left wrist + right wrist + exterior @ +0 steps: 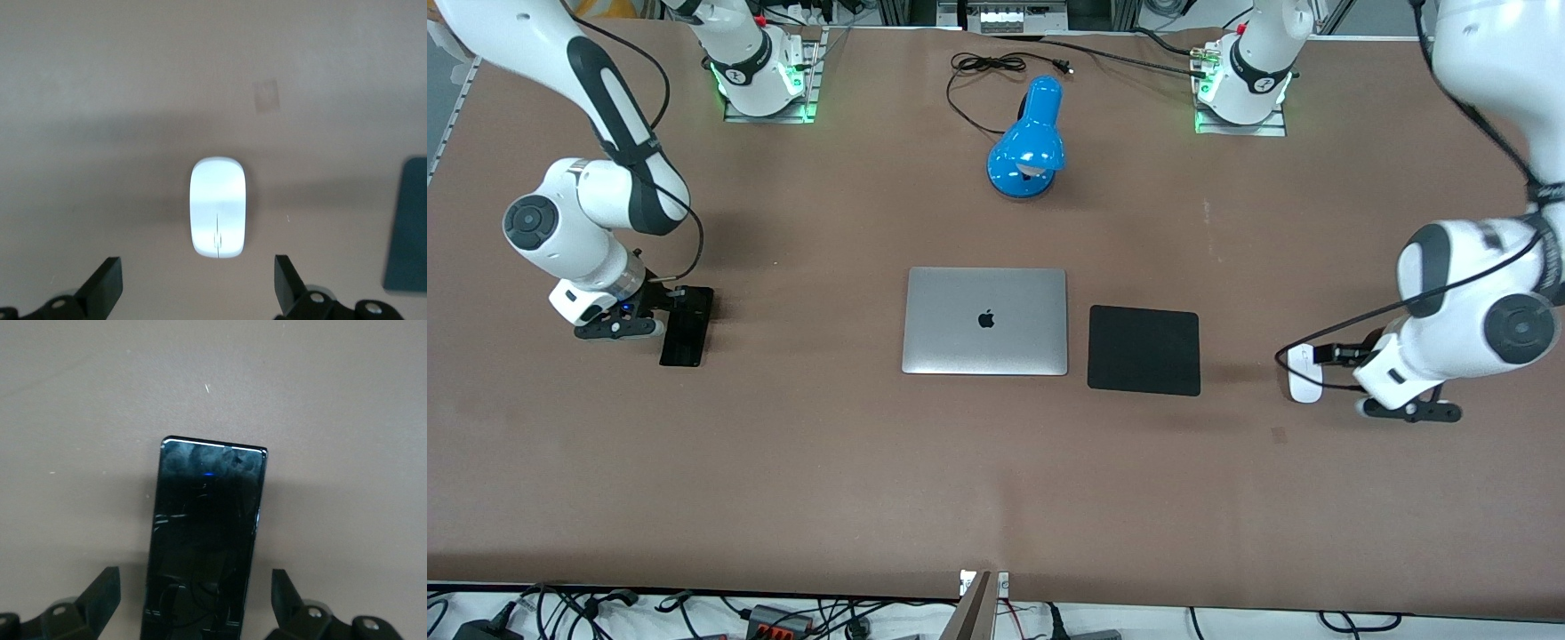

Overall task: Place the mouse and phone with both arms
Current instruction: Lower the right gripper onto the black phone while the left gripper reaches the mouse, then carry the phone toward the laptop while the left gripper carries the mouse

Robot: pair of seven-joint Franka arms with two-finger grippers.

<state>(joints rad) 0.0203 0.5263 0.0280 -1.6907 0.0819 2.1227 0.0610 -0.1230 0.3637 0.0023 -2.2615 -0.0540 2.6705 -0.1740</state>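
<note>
Clock directions are read on the front view, with the closed silver laptop [985, 321] at the table's [871, 480] centre as the dial hub.

The phone [687, 326] lies flat on the table at about 9 o'clock, toward the right arm's end. The right gripper [677, 310] is over the phone's upper part. In the right wrist view its fingers [100, 593] are spread wide, one on each side of the phone [203, 547], with clear gaps, so nothing is pinched.

The mouse [1304, 373] lies on the table at about 3 o'clock, toward the left arm's end, well apart from the black square pad [1144, 349] that sits just beside the laptop. The left gripper [1334, 354] is over the mouse. In the left wrist view its fingers [107, 285] are spread well apart, flanking the mouse [217, 207] without contact; how high it hangs above the mouse is hard to judge.

A blue desk lamp [1029, 142] stands at 12 o'clock.
</note>
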